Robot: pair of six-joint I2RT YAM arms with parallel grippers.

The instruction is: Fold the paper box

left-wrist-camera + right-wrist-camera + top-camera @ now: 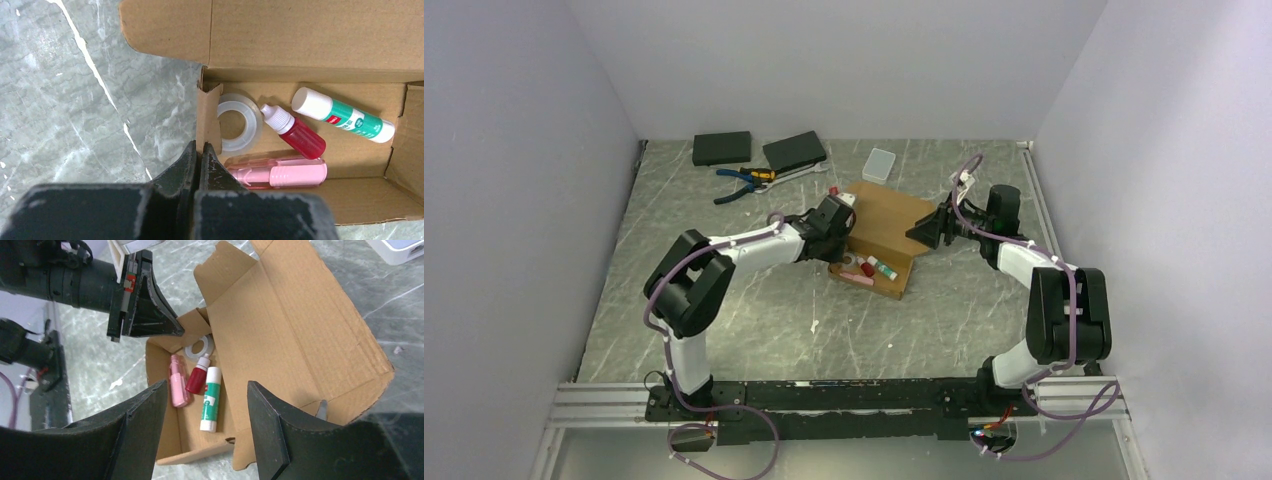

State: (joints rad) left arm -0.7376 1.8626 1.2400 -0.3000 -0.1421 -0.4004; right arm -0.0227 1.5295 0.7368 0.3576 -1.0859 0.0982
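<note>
Brown cardboard first: the paper box sits around the middle of the grey marbled table, between the two arms. Its tray is folded up and its big lid panel is thrown back, open. Lying inside the tray are a clear tape roll, a little red bottle, a green-and-white glue stick and a pink plastic tube thing.

The left gripper has its fingers squeezed tight together right at the top edge of the tray's short left wall. It looks like the cardboard edge is nipped between them.

The right gripper hangs above the box's right side with its fingers spread wide, nothing in them.

Along the far side of the table are two flat black boxes, some blue-handled pliers and a small whitish plastic case, the case close behind the box's open lid.
</note>
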